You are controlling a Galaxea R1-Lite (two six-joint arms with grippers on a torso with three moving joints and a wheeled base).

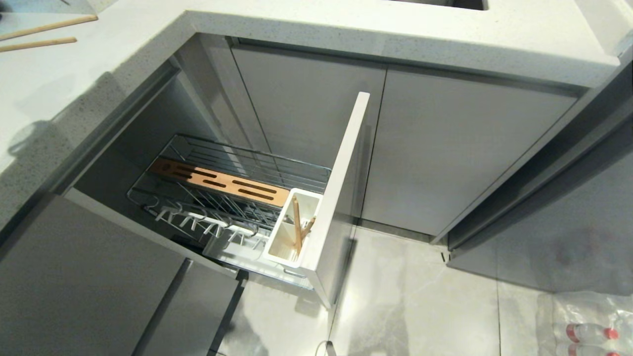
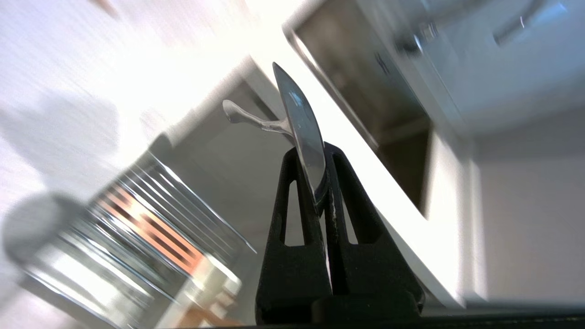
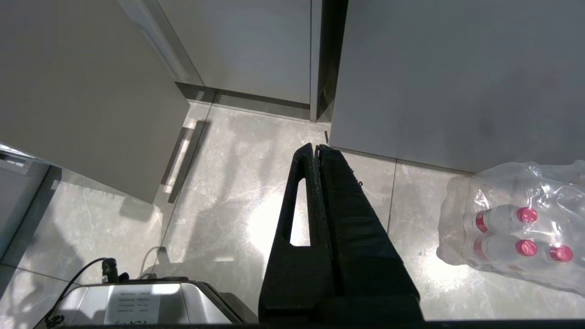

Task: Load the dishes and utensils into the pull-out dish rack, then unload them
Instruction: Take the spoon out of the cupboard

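Left wrist view motion-blurred, glare washing out countertop (image 2: pixel 151 68), bright reflection on floor (image 3: pixel 269 224)

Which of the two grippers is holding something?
The left gripper: it is shut on the metal spoon. The right gripper is shut with nothing between its fingers, above the floor.

Pale speckled countertop (image 1: pixel 346 29), grey cabinet doors (image 1: pixel 445 148), glossy marbled floor tiles (image 1: pixel 420 306).
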